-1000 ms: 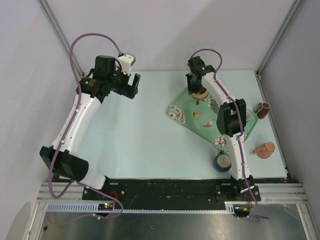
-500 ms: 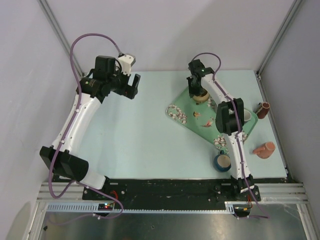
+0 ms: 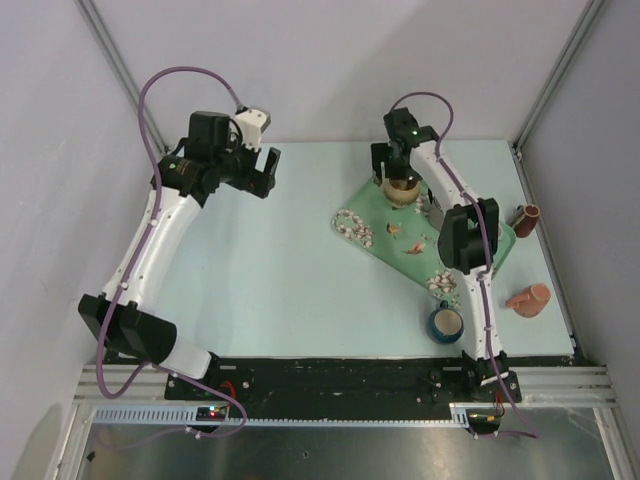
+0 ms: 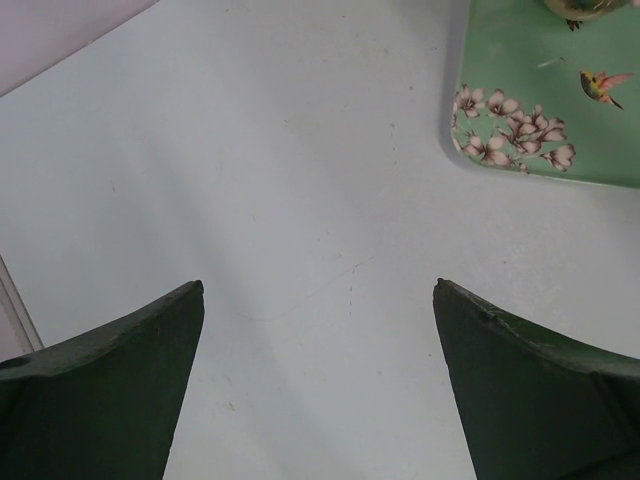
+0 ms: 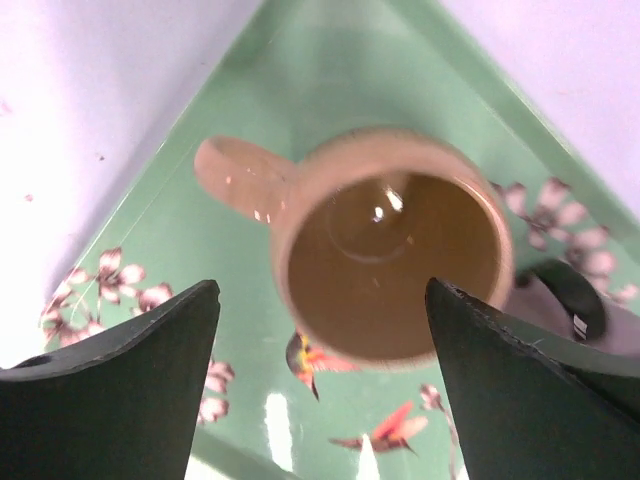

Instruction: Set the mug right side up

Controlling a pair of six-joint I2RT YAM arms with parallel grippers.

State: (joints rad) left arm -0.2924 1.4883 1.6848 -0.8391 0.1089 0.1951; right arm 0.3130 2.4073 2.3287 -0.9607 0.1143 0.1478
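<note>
The tan mug [image 3: 402, 191] stands upright on the far corner of the green flowered tray [image 3: 378, 215]. From the right wrist view I look straight down into the mug's [image 5: 390, 260] open mouth, its handle pointing upper left. My right gripper [image 3: 399, 172] hangs just above it, open, and its fingers [image 5: 150, 370] touch nothing; the gripper's [image 5: 322, 290] jaws stand wide on either side of the rim. My left gripper [image 3: 268, 171] is open over bare table at the back left, and the left wrist view shows this gripper [image 4: 318, 290] empty.
A dark blue mug [image 3: 445, 322] stands near the tray's front corner. A dark red-brown mug [image 3: 525, 220] and a terracotta one [image 3: 529, 298] lie at the right edge. A dark handle [image 5: 580, 298] of another vessel shows beside the tan mug. Walls close in at the back.
My right gripper has opened and let go of the tan mug, which now stands upright on the tray. The left arm has not moved.
</note>
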